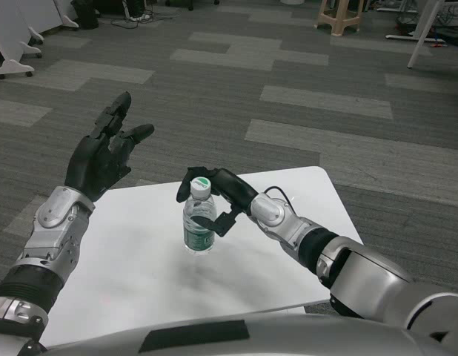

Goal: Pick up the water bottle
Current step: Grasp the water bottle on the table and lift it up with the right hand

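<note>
Spreading across most of the view, a grey carpeted floor (214, 89) with paler rectangular patches runs from the near edge of the room to the far wall, where a stool (340, 15) stands at the far right and a white wheeled frame (18, 44) sits at the far left. Nearer, a white table (125, 259) fills the lower middle, its far right corner rounded. Over the table's right side the right forearm (318, 245) — silver, with a black band — reaches in from the near right toward the centre. The left forearm (51, 230) rises at the near left edge of the table, and the left hand (103, 156) is lifted above the table's far left corner, palm turned inward, fingers apart and holding nothing. The right hand (218, 194) is wrapped round the water bottle (199, 219): fingers curl over the far side by the cap while the thumb presses against the bottle's right flank, so the hand is clamped on it. That bottle — clear plastic, green label, white cap with a green mark — stands upright near the middle of the table, its base at the tabletop; whether it is resting there or just lifted off cannot be told.
</note>
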### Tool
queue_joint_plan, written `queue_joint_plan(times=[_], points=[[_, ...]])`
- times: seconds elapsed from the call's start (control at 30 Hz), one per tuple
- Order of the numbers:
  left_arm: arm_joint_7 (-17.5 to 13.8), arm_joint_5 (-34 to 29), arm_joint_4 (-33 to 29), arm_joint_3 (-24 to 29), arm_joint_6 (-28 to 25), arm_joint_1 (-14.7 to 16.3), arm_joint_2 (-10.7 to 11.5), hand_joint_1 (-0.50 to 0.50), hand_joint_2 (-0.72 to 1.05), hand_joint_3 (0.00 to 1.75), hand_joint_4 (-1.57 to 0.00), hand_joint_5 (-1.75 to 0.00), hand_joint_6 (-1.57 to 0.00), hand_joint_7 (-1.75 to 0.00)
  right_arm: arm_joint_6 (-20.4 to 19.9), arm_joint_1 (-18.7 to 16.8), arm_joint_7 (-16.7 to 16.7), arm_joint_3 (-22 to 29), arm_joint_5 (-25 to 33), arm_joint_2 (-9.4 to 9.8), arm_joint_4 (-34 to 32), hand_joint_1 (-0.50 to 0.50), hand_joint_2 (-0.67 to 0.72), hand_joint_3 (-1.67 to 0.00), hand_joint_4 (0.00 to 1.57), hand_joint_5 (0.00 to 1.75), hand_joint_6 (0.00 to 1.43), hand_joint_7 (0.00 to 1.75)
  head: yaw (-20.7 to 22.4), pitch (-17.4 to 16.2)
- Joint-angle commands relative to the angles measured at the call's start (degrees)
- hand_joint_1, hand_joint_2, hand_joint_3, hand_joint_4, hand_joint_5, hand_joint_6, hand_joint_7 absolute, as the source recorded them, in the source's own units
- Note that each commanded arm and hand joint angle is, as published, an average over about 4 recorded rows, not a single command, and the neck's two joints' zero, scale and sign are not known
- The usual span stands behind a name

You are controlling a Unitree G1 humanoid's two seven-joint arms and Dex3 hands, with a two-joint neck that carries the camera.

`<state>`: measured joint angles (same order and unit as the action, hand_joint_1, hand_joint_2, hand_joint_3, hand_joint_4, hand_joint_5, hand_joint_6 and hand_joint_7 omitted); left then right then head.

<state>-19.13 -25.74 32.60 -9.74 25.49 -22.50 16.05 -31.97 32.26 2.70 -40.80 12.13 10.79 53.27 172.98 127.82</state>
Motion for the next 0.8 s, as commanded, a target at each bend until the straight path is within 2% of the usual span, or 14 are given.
queue_joint_plan(times=[0.03, 0.17, 0.33, 0.6, 0.8], points=[[0.32, -0.45, -0.61, 0.42, 0.35, -0.09, 0.3, -0.48, 1.05, 0.52, 0.0, -0.82, 0.0, 0.0, -1.07, 1.14, -0.15, 3.1, -1.27, 0.68, -3.48, -0.42, -0.45, -1.51, 0.98, 1.65, 1.11, 1.54, -0.1, -0.02], [0.32, -0.45, -0.61, 0.33, 0.35, -0.09, 0.3, -0.48, 1.05, 0.52, 0.0, -0.82, 0.0, 0.0, -1.07, 1.09, -0.15, 6.39, -3.47, 1.34, -5.77, -0.42, -0.41, -1.51, 0.97, 1.65, 1.11, 1.54, -0.13, 0.04], [0.32, -0.45, -0.61, 0.29, 0.31, -0.09, 0.3, -0.48, 1.05, 0.52, 0.0, -0.82, 0.0, 0.0, -0.99, 0.92, -0.15, 9.25, -4.48, 1.99, -7.3, -0.42, -0.45, -1.51, 0.96, 1.65, 1.11, 1.54, -0.2, 0.07], [0.32, -0.45, -0.7, 0.24, 0.35, 0.13, 0.3, -0.48, 1.05, 0.52, 0.0, -0.82, 0.0, 0.0, -0.9, 0.48, -0.06, 16.19, -7.2, 4.41, -8.89, -0.42, -0.41, -1.51, 0.94, 1.65, 1.08, 1.54, 0.02, -0.01], [0.32, -0.49, -0.7, 0.33, 0.35, 0.18, 0.3, -0.48, 1.05, 0.52, 0.0, -0.82, 0.0, 0.0, -0.81, -1.06, 0.33, 18.21, -7.6, 5.77, -11.92, -0.42, -0.41, -1.55, 0.94, 1.65, 1.08, 1.54, 0.01, 0.02]])
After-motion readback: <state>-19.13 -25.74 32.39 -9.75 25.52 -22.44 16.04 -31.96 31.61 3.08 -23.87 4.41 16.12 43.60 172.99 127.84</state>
